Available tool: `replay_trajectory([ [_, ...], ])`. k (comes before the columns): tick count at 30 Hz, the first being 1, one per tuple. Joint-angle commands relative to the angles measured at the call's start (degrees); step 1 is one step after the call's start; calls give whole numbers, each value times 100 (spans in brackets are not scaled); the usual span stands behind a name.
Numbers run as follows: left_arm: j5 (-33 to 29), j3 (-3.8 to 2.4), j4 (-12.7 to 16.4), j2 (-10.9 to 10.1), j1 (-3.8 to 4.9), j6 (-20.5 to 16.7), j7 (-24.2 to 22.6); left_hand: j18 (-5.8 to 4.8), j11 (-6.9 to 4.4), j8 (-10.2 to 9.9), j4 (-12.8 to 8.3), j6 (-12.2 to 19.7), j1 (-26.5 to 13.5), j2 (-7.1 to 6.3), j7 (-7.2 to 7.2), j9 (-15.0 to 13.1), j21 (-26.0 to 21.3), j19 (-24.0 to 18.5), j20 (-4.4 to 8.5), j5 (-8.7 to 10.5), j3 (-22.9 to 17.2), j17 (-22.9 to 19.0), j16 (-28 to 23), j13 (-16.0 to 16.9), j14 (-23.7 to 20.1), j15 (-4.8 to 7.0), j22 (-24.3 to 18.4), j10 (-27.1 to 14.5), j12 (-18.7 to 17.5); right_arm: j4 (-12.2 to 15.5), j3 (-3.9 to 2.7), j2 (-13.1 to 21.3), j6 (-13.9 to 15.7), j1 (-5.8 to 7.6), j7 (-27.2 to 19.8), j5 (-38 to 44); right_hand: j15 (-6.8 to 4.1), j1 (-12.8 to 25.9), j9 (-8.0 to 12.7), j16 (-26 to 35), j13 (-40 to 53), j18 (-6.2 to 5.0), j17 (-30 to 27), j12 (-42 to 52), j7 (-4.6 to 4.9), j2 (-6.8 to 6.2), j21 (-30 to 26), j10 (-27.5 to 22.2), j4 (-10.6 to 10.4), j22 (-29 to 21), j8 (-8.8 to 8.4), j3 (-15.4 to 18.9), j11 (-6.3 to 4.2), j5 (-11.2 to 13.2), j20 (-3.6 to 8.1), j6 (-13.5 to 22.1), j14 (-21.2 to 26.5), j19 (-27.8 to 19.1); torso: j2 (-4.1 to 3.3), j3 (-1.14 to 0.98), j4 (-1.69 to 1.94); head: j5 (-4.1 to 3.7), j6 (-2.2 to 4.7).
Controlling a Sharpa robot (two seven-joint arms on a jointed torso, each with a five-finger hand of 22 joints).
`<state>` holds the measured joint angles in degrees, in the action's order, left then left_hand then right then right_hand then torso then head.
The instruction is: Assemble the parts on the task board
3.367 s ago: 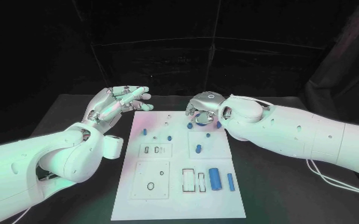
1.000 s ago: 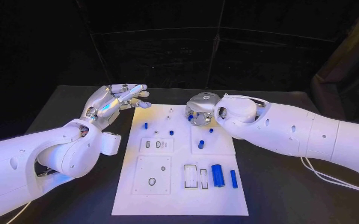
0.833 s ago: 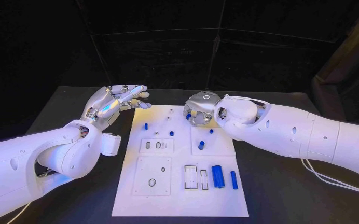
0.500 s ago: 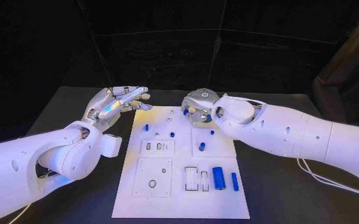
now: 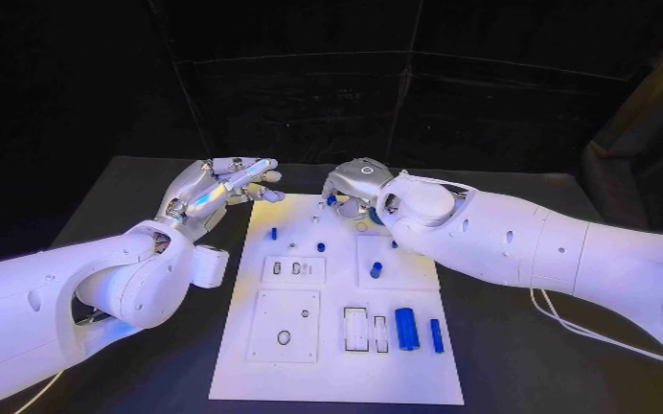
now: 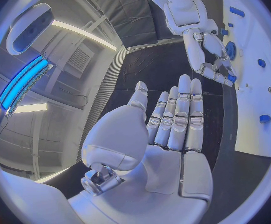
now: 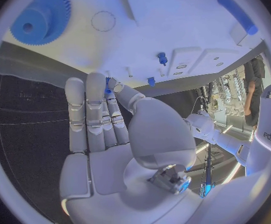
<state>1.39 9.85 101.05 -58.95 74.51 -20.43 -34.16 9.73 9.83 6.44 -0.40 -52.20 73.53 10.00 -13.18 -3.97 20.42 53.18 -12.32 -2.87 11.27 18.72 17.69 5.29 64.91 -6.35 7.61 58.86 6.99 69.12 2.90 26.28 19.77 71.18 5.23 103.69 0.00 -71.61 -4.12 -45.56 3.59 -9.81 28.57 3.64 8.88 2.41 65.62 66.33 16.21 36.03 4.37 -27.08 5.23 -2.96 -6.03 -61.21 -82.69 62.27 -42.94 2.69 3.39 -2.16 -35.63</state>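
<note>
Right hand: the silver many-fingered right hand (image 5: 354, 188) is hovering over the far edge of the white rectangular task board (image 5: 331, 366), fingers apparently pinching a small blue piece (image 7: 108, 86).
Left hand: the silver left hand (image 5: 218, 189) is idling beside the board's far left corner, fingers straight, holding nothing.
Parts: small blue pegs (image 5: 272, 234) are standing mid-board; a long blue cylinder (image 5: 408, 328) is lying near the right edge.
Risk: the light pinch is probably leaving the piece free to slip or tilt, missing its hole.
</note>
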Motion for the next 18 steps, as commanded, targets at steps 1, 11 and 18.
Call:
replay_trajectory([
  [1,27,-4,-6,15,16,84,-3,70,11,-20,-24,18,0,59,-48,6,-35,7,-32,-11,-12,5,-38,-9,-29,2,-5,-12,-38,-36,-5,-62,166,15,-52,-47,-2,10,8,-39,6,36,11,-9,26,-71,29,-14,1,10,-25,-47,10,0,7,-24,41,-4,-20,8,22,1,11],
  [11,27,-4,-32,34,27,89,19,70,12,-22,-25,19,0,60,-49,6,-37,6,-33,-10,-13,7,-41,-10,-31,0,-7,-13,-42,-139,-5,-173,146,15,-76,-53,1,15,10,-45,6,37,11,-11,32,-81,38,-25,-2,18,-31,-70,15,-1,5,-19,43,-5,-17,6,4,25,-4],
  [18,27,-5,-28,49,36,95,25,70,12,-22,-25,19,0,60,-49,6,-37,6,-33,-10,-13,7,-41,-10,-31,0,-7,-13,-42,-243,-4,-274,46,15,-78,-55,3,22,10,-55,5,38,21,-11,34,-88,42,-30,-6,22,-34,-77,18,-1,4,-16,42,-6,-28,4,14,35,-4],
])
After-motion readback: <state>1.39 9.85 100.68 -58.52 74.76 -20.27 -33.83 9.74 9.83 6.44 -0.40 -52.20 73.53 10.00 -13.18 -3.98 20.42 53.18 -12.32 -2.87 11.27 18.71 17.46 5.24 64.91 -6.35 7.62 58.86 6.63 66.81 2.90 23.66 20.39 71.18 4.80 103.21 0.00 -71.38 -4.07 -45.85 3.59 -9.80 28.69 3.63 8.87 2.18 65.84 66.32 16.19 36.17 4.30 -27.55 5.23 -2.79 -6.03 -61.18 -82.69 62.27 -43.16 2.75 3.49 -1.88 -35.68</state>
